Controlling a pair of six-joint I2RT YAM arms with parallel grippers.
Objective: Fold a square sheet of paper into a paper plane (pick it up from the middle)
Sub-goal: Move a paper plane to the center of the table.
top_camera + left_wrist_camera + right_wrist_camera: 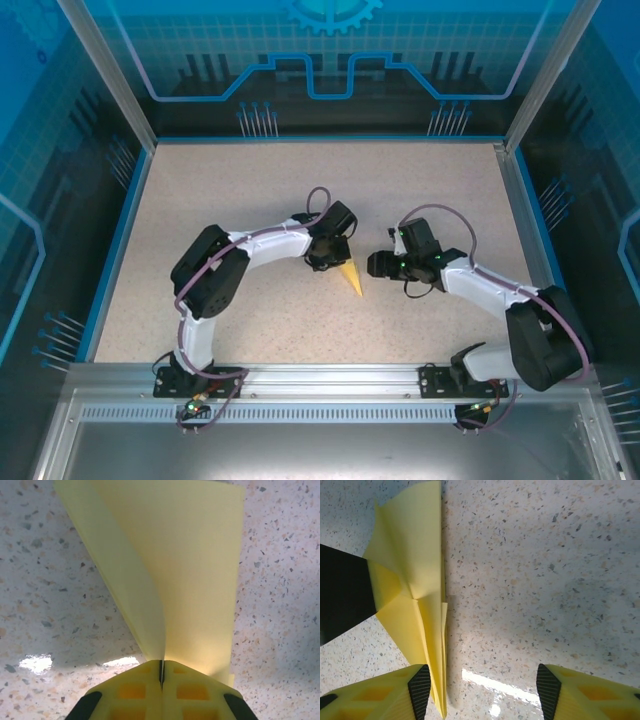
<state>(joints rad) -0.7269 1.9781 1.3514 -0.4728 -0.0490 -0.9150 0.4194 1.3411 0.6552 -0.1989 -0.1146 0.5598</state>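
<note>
The square sheet of paper is folded into a narrow, pointed pale-yellow paper plane near the table's middle, its tip pointing toward the near edge. My left gripper is shut on the plane's rear part. In the left wrist view the jaws are pressed together on the centre fold, and the plane's wings spread away from them. My right gripper stands open just right of the plane. In the right wrist view the plane lies beside the left fingertip, with bare table between the jaws.
A speckled beige tabletop is bordered by a blue rim and transparent enclosure walls. A metal rail with both arm bases runs along the near edge. The dark body of the left gripper sits left of the plane.
</note>
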